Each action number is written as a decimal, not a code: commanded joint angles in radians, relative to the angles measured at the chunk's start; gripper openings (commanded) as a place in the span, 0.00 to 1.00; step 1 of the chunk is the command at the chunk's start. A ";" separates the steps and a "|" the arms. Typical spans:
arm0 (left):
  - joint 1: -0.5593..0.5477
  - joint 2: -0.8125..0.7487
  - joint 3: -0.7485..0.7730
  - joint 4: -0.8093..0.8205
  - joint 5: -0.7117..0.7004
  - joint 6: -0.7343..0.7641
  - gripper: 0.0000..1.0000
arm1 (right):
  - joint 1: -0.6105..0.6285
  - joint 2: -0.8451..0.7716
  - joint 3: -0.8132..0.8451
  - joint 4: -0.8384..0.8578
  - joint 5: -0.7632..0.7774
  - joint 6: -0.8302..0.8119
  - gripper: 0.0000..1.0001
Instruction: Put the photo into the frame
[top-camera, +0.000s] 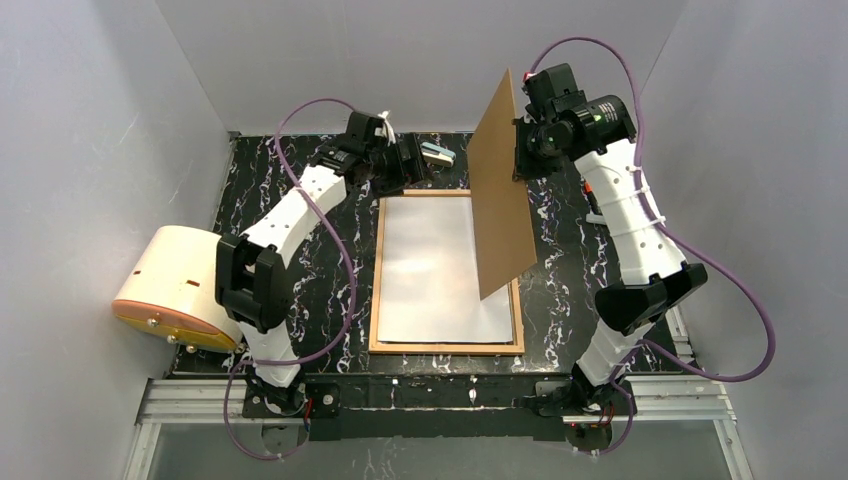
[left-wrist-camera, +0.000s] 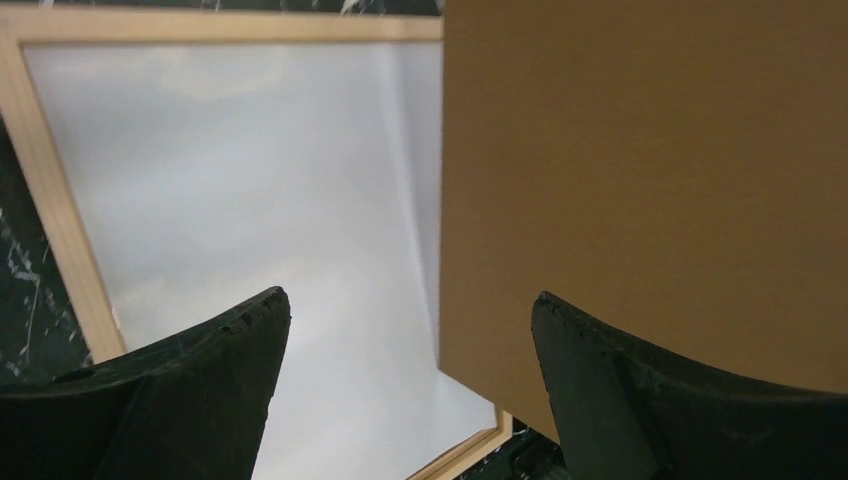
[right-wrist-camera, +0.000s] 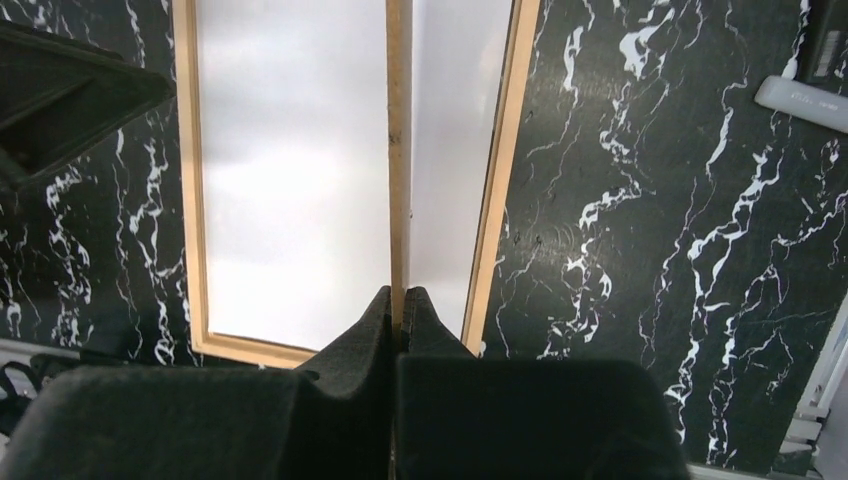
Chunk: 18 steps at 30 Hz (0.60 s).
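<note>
The top external camera looks down from above and behind the arm bases over the whole black marble worktop (top-camera: 560, 290). Both wrist cameras sit close, looking down past the left fingers (left-wrist-camera: 190, 390) and right fingers (right-wrist-camera: 365, 330) (the latter edge-on along the brown backing board (right-wrist-camera: 398, 150)). All three views share the frame (top-camera: 446, 348).

brown board (top-camera: 503, 190) upright (tilted) — cream dome (top-camera: 170, 285) left

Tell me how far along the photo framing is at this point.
Done: a white sheet, probably the photo face down, fills the frame. In hand: the right gripper pinches the brown backing board upright above it; the left gripper is open, empty. Left: laying the board in.
</note>
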 joint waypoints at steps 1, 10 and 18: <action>0.004 -0.047 0.115 0.100 0.035 -0.035 0.89 | -0.003 -0.058 0.047 0.176 0.031 0.021 0.01; 0.004 -0.111 0.153 0.403 -0.011 -0.072 0.93 | 0.015 -0.224 -0.231 0.712 0.005 -0.084 0.01; -0.002 -0.145 0.219 0.671 -0.049 -0.100 0.98 | 0.095 -0.205 -0.257 1.048 0.039 -0.254 0.01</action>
